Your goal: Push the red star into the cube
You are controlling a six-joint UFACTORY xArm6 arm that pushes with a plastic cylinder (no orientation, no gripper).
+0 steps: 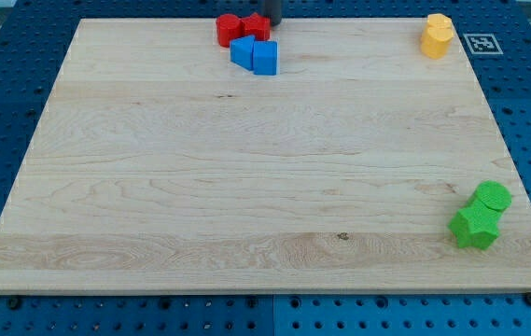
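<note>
Two red blocks touch each other at the view's top edge: a round one (230, 29) on the left and a star-like one (256, 26) on its right. Just below them lie two blue blocks, touching: a blue cube (265, 58) and a second blue block (242, 50) to its left. The left red block touches the blue pair from above. My rod comes down from the view's top, and my tip (272, 21) stands at the right side of the right red block, above the blue cube.
Two yellow blocks (437, 35) are stacked close together at the top right corner. A green round block (493, 196) and a green star (475, 228) touch near the right edge at the bottom. The wooden board (246, 187) lies on a blue pegboard.
</note>
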